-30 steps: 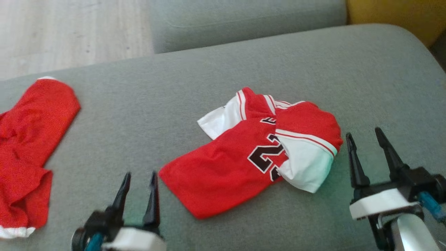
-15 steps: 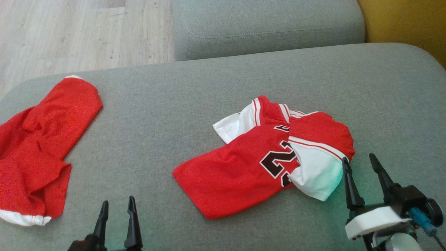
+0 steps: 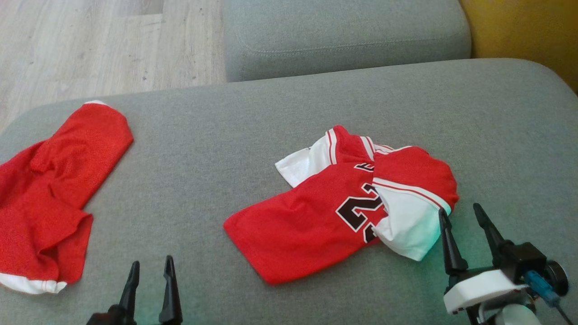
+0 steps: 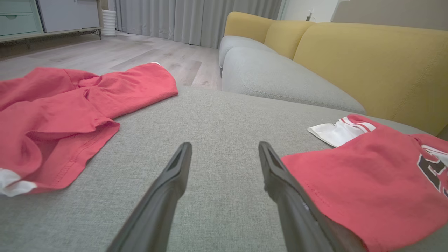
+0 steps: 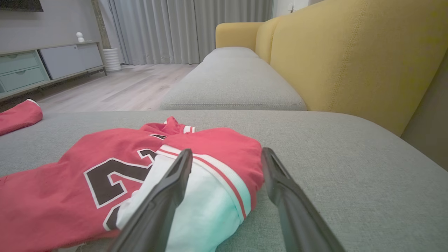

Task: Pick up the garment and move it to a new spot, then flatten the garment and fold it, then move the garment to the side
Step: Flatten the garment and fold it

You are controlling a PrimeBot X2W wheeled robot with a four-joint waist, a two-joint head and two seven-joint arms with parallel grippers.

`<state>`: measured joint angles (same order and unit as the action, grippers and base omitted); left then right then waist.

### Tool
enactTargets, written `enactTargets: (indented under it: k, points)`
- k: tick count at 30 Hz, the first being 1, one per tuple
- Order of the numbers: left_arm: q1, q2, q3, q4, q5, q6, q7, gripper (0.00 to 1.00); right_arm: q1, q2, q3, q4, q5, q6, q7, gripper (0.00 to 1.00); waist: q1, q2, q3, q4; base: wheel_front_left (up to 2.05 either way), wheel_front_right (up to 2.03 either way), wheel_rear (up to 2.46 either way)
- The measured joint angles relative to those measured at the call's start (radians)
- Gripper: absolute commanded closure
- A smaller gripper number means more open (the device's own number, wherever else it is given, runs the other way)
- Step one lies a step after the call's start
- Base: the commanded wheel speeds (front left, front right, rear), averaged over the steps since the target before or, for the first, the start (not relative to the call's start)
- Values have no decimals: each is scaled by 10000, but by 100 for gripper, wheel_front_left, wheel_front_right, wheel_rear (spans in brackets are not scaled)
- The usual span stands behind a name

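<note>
Fingers [image 3: 169, 289] of the left gripper [image 3: 151, 261] stand apart with nothing between them. They are low over the near edge of the grey cushion [image 3: 216, 149] and point away from the robot. The red hem of the jersey [image 3: 311, 225] lies just to their right. In the left wrist view the right-hand finger crosses the corner of that hem, though contact cannot be told. The right gripper [image 3: 459, 208] is likewise spread wide and empty, its tips at the jersey's right edge beside a white sleeve. In the right wrist view one finger overlaps the white fabric and the other sits over bare cushion just off the sleeve. The jersey lies crumpled near the middle of the cushion. It is red, with white sleeves trimmed in red stripes and a dark, white-edged number partly covered by a folded-over sleeve. A red cloth [image 3: 49, 189] lies rumpled at the cushion's left end, with a white band at its near edge, well apart from the jersey. Beyond the cushion are a second cushion [image 3: 343, 36], a pale wooden floor [image 3: 90, 49] to its left and a yellow backrest [image 3: 519, 27] at the far right.
</note>
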<state>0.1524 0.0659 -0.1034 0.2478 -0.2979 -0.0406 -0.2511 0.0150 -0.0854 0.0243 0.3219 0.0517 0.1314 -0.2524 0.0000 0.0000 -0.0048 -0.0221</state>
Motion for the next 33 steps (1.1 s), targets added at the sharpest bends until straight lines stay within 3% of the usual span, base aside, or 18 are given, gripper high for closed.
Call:
enactTargets:
  k: [19,26,33]
  points:
    - [-35,-117,219,130,286,-318,0,0,-14,8,284,127,115,0,0,0,0,0,76,-219,0,0,0]
    - [-979,-148,-1116,945,708,-650,50,0,-41,-2,435,35,186,0,0,0,0,0,309,-352,0,0,0]
    - [-3025,-148,-1797,2495,516,-752,1254,0,-417,-13,734,-98,267,0,0,0,2,0,773,-617,0,0,0]
